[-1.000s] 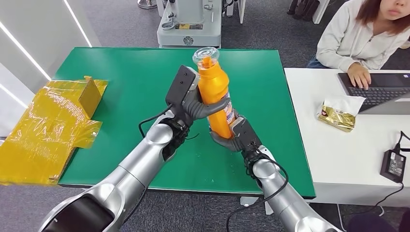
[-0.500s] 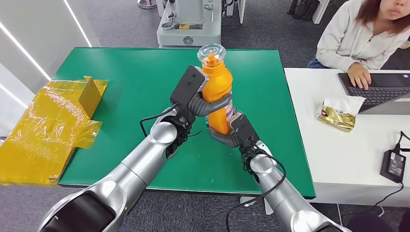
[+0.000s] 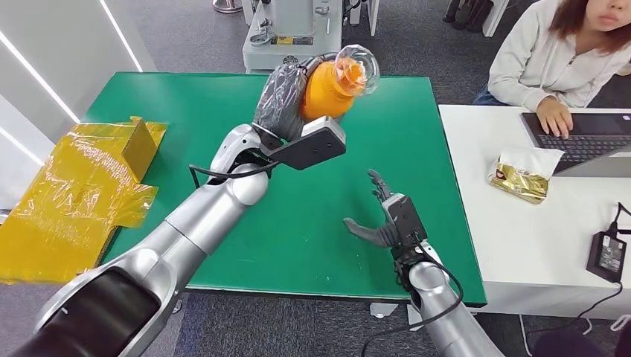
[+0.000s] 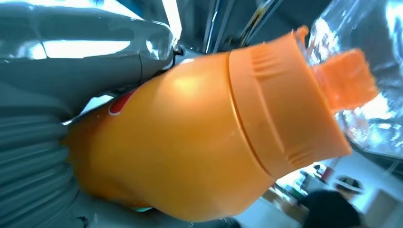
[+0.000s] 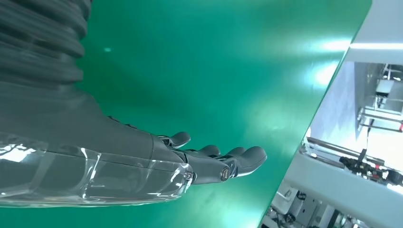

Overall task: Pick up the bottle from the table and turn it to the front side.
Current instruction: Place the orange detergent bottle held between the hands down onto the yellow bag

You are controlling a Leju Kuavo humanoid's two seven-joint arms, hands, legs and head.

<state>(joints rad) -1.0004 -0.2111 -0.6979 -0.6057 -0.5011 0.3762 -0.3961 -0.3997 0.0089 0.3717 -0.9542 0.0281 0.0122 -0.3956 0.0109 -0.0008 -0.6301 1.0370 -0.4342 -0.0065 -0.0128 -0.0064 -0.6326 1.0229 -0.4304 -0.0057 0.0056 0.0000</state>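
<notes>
Bottle, orange with a clear cap, is up in the air above the far half of the green table, wrapped in the left robot hand. Its long axis lies tilted well off upright, the capped end pointing toward the robot's right and slightly up, the base hidden behind the hand. In the left wrist view the fingers close around the middle of the bottle, with a patch of red label just peeking out beside the thumb, so the front face is probably not yet turned to the camera. Further right, the right robot hand hovers low over the table's near edge, fingers spread and holding nothing, well apart from the bottle, below it and nearer the robot. Any further turning appears to rest on the left wrist alone, unless the right hand rises to meet the bottle.
</notes>
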